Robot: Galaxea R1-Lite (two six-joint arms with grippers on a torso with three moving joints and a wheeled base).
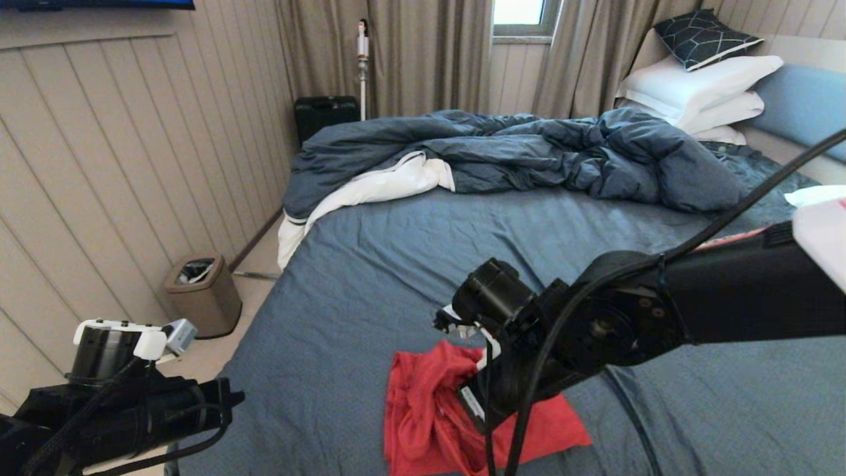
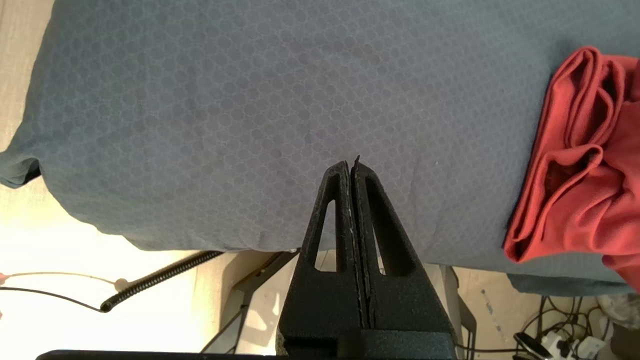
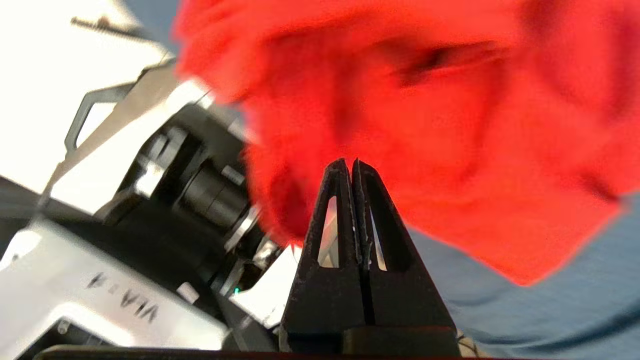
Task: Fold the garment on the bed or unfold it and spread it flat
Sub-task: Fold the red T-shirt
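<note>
The garment (image 1: 429, 410), a red T-shirt, lies crumpled in a heap on the bed (image 1: 370, 277) near its front edge; no lettering shows. My right arm (image 1: 628, 317) reaches across from the right and hangs over the heap. In the right wrist view the right gripper (image 3: 350, 162) is shut, its tips just in front of the red cloth (image 3: 425, 125), with no cloth seen between the fingers. My left gripper (image 2: 351, 164) is shut and empty over bare sheet at the bed's front edge, with the garment (image 2: 575, 165) well off to one side.
A rumpled dark blue duvet (image 1: 529, 152) with white lining lies across the far half of the bed. White pillows (image 1: 700, 86) are stacked at the back right. A brown bin (image 1: 201, 294) stands on the floor left of the bed, by the panelled wall.
</note>
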